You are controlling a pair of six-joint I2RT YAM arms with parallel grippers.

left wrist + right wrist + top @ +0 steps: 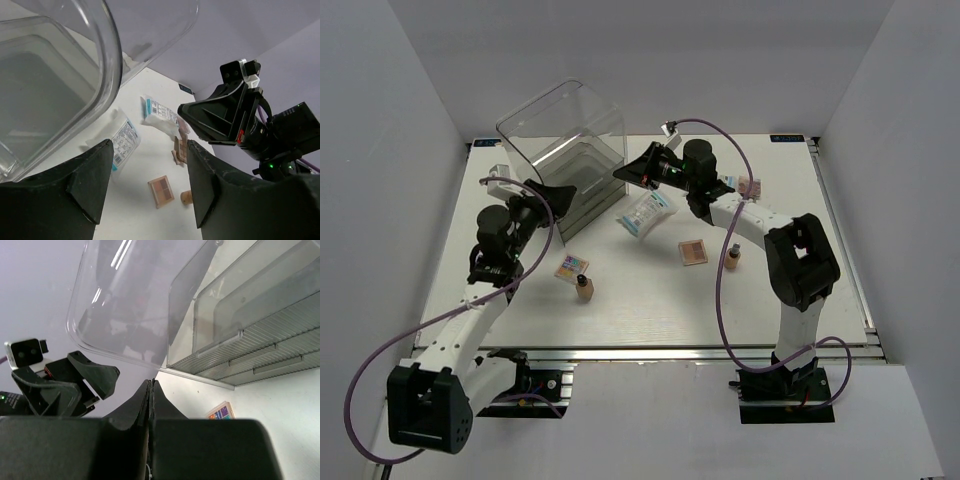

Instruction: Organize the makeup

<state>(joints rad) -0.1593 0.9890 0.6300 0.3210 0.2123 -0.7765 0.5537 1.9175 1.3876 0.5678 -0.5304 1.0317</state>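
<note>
Two clear packets (pixel 648 212) with white contents lie mid-table; in the left wrist view they show as one packet (pixel 123 138) and another (pixel 160 113). A tan palette (pixel 692 251) and a tan bottle (pixel 731 258) lie in front of them. A colourful palette (pixel 571 266) and a second bottle (pixel 584 289) lie front left. Another palette (pixel 750 186) is at the far right. My left gripper (pixel 560 195) is open and empty beside the drawer box. My right gripper (pixel 618 173) is shut and empty above the packets, its fingertips (pixel 151 383) pressed together.
The large clear plastic drawer box (pixel 565 150) stands at the back left, its lid raised; it fills the upper part of the right wrist view (pixel 240 315). The table's edges and white walls close in the sides.
</note>
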